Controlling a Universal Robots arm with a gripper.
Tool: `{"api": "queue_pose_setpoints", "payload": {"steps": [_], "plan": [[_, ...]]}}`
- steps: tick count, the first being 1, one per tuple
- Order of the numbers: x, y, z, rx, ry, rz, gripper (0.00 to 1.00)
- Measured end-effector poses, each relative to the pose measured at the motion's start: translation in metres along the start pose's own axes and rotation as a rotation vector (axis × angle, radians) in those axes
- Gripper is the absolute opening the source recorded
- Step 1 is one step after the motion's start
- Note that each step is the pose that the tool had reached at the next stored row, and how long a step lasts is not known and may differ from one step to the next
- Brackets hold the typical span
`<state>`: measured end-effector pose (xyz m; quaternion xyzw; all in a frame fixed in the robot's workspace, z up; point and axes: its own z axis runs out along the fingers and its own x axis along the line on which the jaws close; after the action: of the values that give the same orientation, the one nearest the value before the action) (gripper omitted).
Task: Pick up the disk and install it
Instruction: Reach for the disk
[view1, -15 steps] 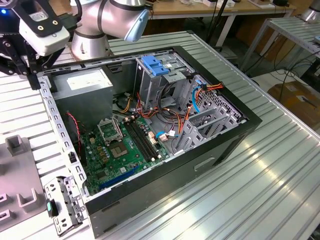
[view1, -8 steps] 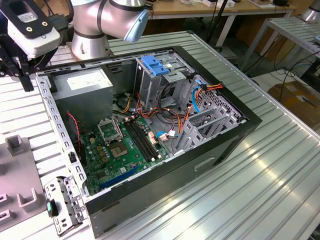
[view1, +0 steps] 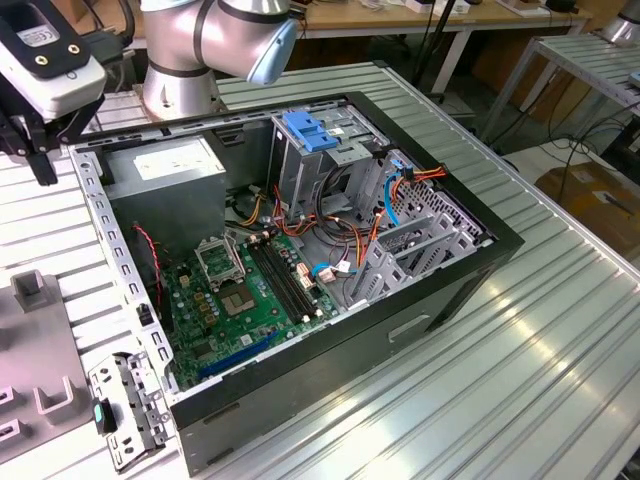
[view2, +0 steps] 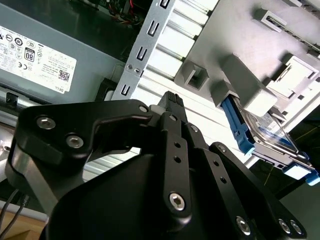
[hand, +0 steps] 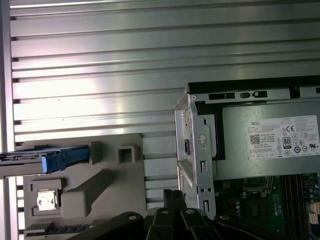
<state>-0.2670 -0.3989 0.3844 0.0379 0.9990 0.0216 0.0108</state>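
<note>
The disk, a black drive in a bright blue carrier, stands on edge in a slot of the grey fixture plate. The first wrist view shows the disk at the far side of that plate. My gripper hangs above the ribbed table between the plate and the computer case, a good way from the disk. Its black fingers meet at the tip, shut with nothing between them. In the exterior view the gripper is at the left, beside the case's corner.
The open computer case lies on the ribbed aluminium table. Inside are a grey power supply with a white label, a green motherboard, cables, and a drive cage with a light blue latch. A loose metal bracket lies by the case.
</note>
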Motion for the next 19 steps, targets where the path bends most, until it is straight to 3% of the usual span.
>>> {"api": "queue_pose_setpoints", "payload": {"steps": [19], "plan": [[0.0251, -0.0020, 0.0008, -0.0001, 0.0001, 0.000, 0.11]]}}
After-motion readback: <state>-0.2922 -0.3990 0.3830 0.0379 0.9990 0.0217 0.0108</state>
